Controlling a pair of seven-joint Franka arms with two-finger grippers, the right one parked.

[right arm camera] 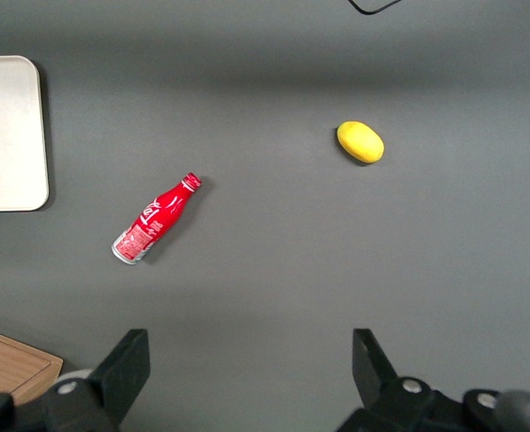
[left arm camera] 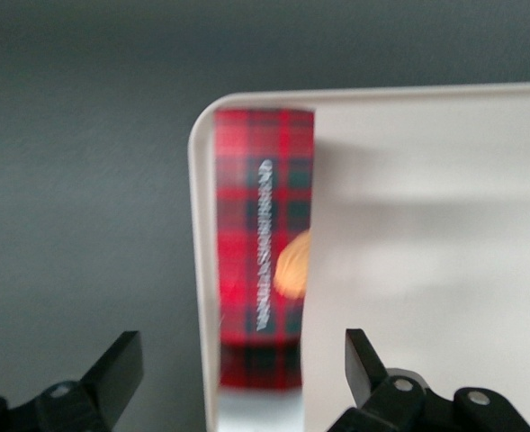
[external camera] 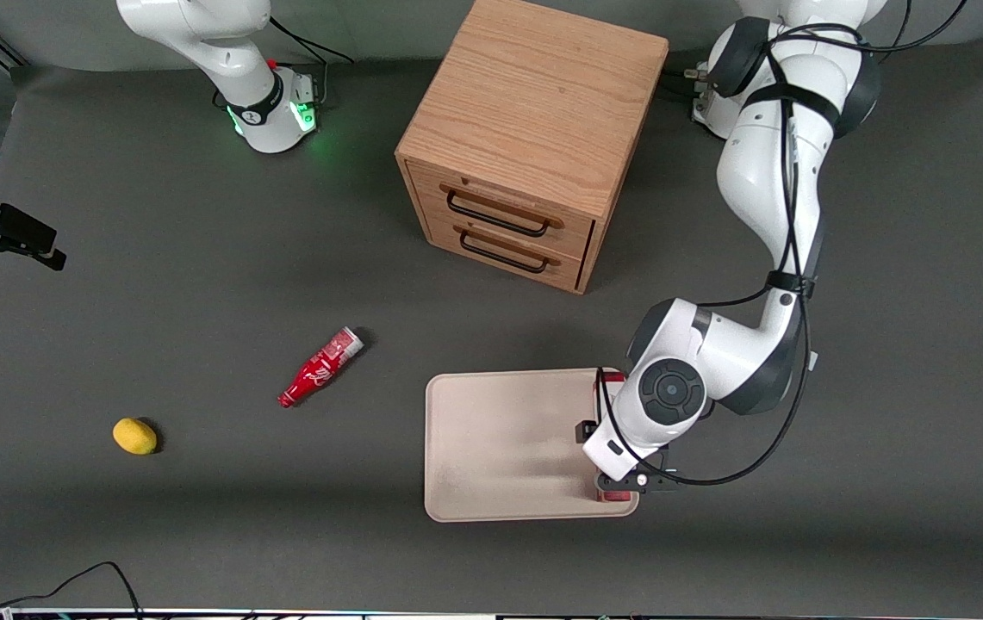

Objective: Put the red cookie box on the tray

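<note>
Red cookie box (left arm camera: 263, 270): lying on the tray (external camera: 500, 439), released; placement judged all but complete.

Plaid box rests flat inside the beige tray, along the rim at the edge toward the working arm's end of the tabletop (external camera: 198, 284); in the front view only slivers of red show around the wrist. Pincer (left arm camera: 245, 378) hovers just above the box, fingers (left arm camera: 121, 364) spread wide and clear of both long sides, holding nothing. Remaining, by judgement: lift the arm away without nudging the box. Elsewhere: small red bottle (external camera: 320, 366) and yellow lemon (external camera: 134, 436) lie toward the parked arm's end; wooden drawer cabinet (external camera: 534, 138) stands farther from the front camera than the tray.
</note>
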